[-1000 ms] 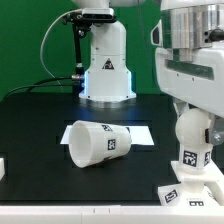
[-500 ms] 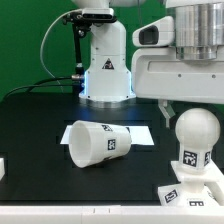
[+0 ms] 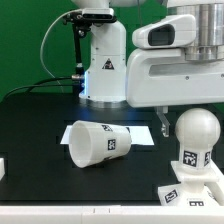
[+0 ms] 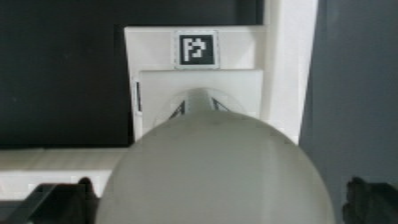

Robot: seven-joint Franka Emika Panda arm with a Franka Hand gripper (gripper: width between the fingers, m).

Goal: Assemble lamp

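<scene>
The bulb (image 3: 195,133), ball-headed with a tag on its neck, stands upright on the square stepped base (image 3: 203,189) at the exterior view's lower right. My gripper (image 3: 196,122) hangs over it, open, with one finger (image 3: 163,127) beside the ball head and clear of it. In the wrist view the ball head (image 4: 214,165) fills the middle, the gripper (image 4: 214,202) straddles it, and both fingertips (image 4: 63,202) stand apart from it. The base (image 4: 199,75) shows its tag beyond the head. The cup-like shade (image 3: 95,143) lies on its side on the black table.
The marker board (image 3: 140,132) lies flat behind the shade. The large white robot pedestal (image 3: 105,70) stands at the back with cables to its left. A small white block (image 3: 2,168) sits at the exterior view's left edge. The table's front edge runs just below the base.
My gripper was low over the bulb head one second ago. It has turned in place, and the whole ball head now shows. The bulb stays upright on the base.
</scene>
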